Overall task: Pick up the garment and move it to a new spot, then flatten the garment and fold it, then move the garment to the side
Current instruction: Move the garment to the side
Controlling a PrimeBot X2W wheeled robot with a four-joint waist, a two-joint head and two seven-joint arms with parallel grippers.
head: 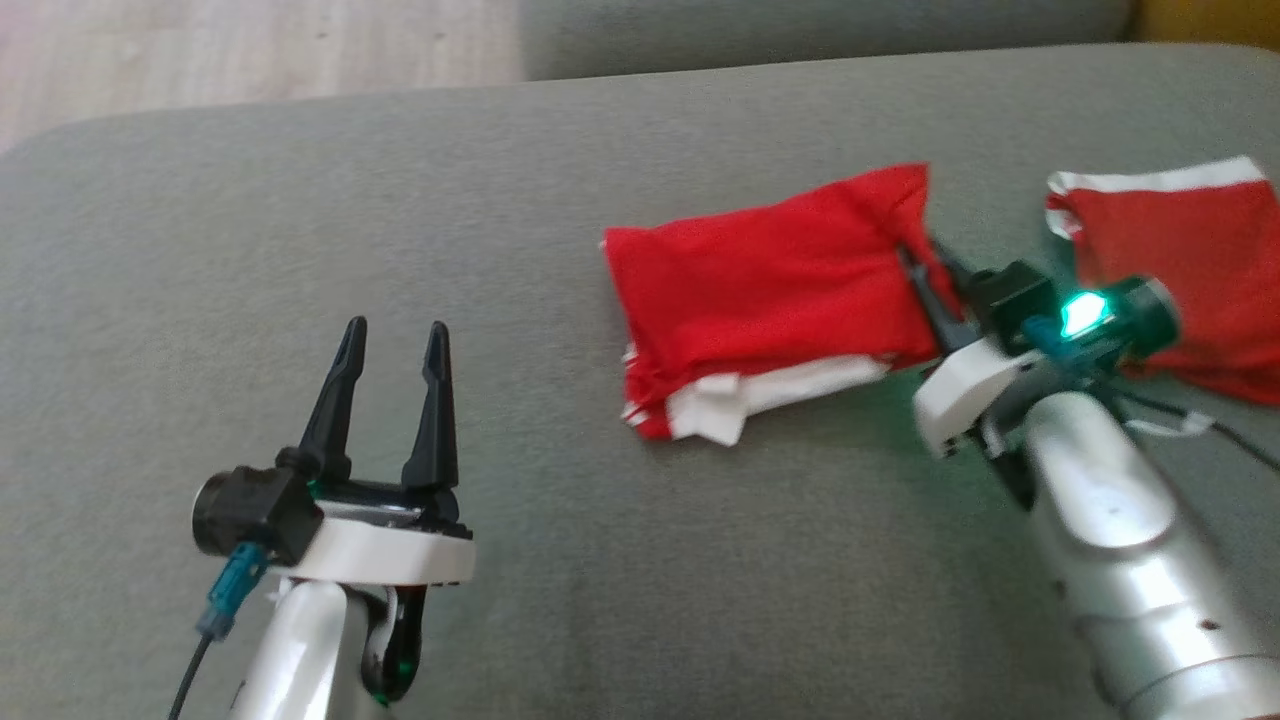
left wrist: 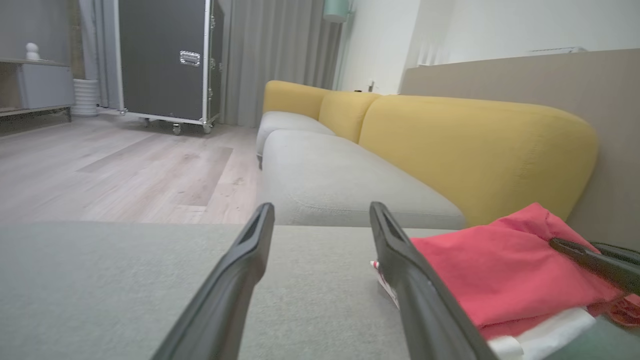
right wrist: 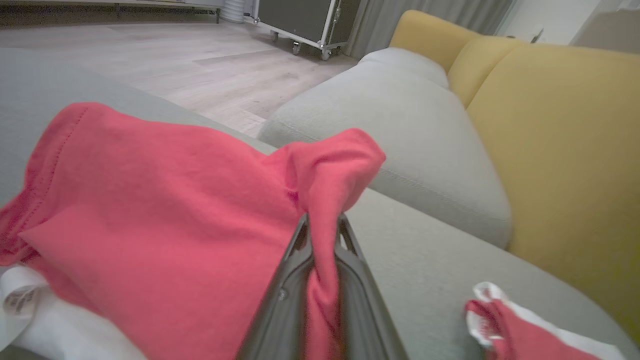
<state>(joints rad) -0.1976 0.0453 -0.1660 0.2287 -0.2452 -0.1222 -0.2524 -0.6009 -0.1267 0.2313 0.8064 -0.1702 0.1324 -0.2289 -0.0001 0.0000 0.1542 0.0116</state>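
**Garment** (head: 760, 290): We list one red piece with white parts, folded into a rough rectangle. It lies on the grey cushion (head: 300, 250), right of centre in the head view. Its long axis runs left to right across that view, and the right end sits slightly farther from us than the left. White layers show along the near edge, towards the near left corner. In the right wrist view the garment (right wrist: 165, 200) has a white tag at the lower left, with print too blurred for us to read.

**Right gripper** (head: 925, 262): The jaws are closed on cloth at the garment's right end. In its own view the right gripper (right wrist: 322, 222) has a fold of red fabric pinched between the two fingers, bunched and raised above their tips.

**Left gripper** (head: 396, 328): We see it spread wide and holding nothing, well to the left of the garment with its fingers pointing away from us. In its own view the left gripper (left wrist: 321, 207) is low over the cushion, and the garment (left wrist: 490, 265) lies to its right.

**Other items:** A second garment (head: 1190, 270), red with a white band, lies to the right of the first and apart from it. A yellow backrest (left wrist: 475, 145), a wooden floor (left wrist: 125, 170) and a dark wheeled case (left wrist: 165, 60) are also in view.
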